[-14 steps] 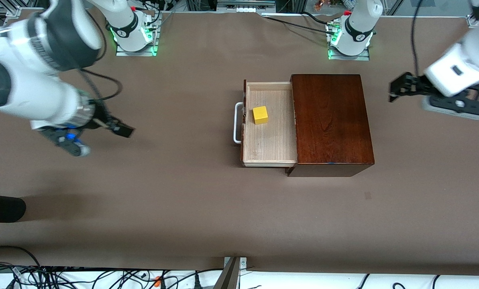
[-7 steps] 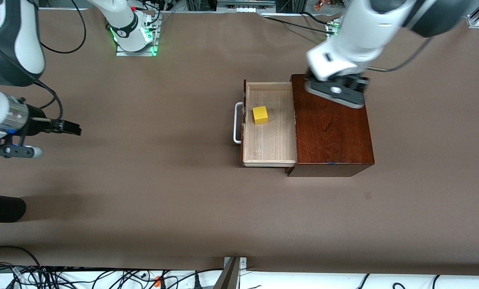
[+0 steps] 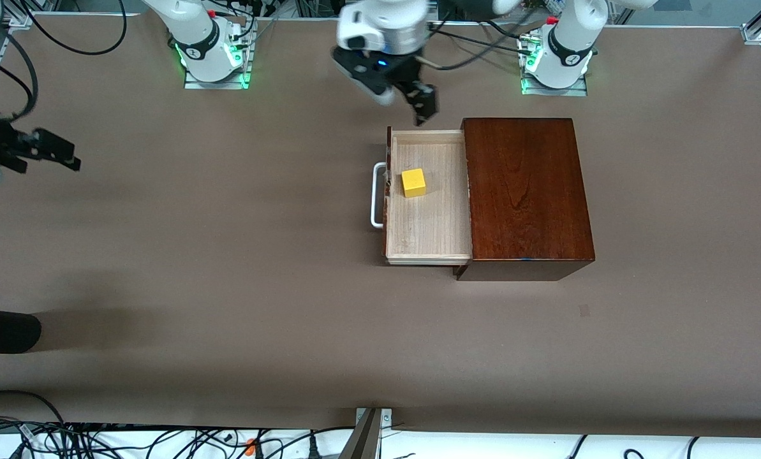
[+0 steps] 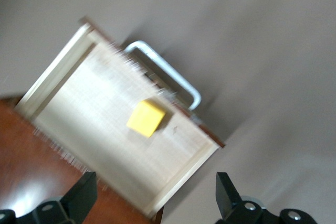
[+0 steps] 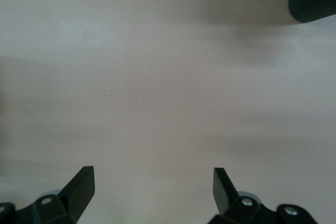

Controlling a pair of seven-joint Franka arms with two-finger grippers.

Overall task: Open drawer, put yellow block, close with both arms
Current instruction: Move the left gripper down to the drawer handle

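One yellow block (image 3: 413, 183) lies in the pulled-out drawer (image 3: 428, 229), and we see both grippers up in the air, holding nothing.

We find the block on the pale drawer floor, close to the dark front panel and its white handle (image 3: 376, 195), somewhat toward the robots' bases. The drawer sticks out of the wooden box (image 3: 525, 191) toward the right arm's end of the brown table (image 3: 227, 287). Our left gripper (image 3: 418, 102) hangs over the table just at the drawer's edge nearest the bases, fingers (image 4: 79, 200) spread apart and empty. Our right gripper (image 3: 48, 150) hangs over bare table well apart from the drawer, at the right arm's end, fingers (image 5: 81, 187) spread wide.
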